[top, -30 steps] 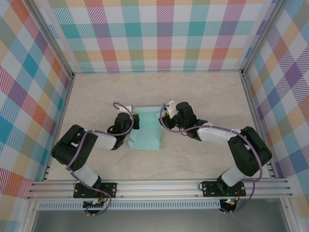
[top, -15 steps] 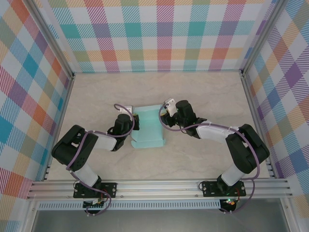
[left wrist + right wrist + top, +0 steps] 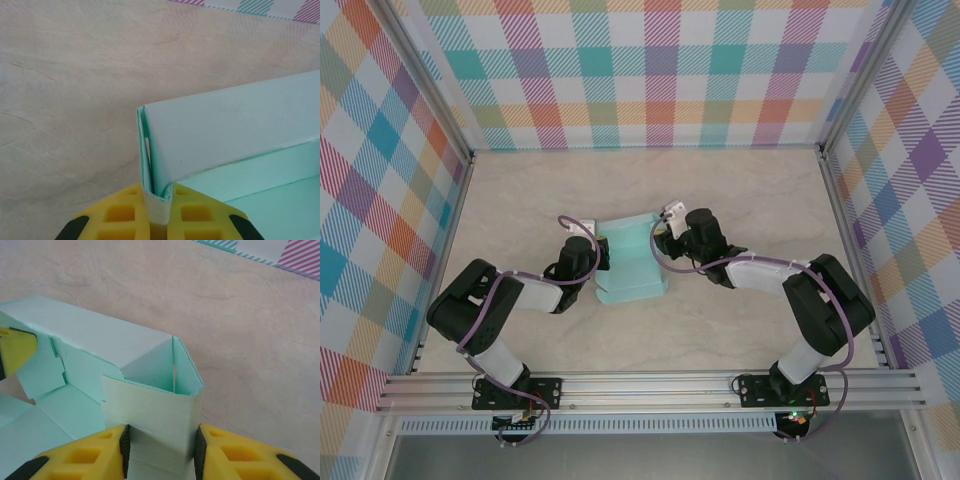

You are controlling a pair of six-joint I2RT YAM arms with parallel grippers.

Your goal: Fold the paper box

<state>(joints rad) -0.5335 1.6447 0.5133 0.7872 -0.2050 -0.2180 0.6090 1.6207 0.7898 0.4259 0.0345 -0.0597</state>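
Wall-raising step, we judge: left gripper point(image 3: 159, 200) pinches the paper box point(image 3: 628, 265) at its left wall, right gripper point(image 3: 160, 439) is open around the right; next, tuck flaps.

Both my arms look alike: the left arm point(image 3: 505, 300) and the right arm point(image 3: 775, 275) have bulky black joint housings joined by pale grey links, with a purple cable point(image 3: 561, 219) looped along each. Black base plates point(image 3: 515, 392) carry them. My left fingers point(image 3: 117, 215) and right fingers point(image 3: 240, 460) are yellow plastic with square recesses and black edging
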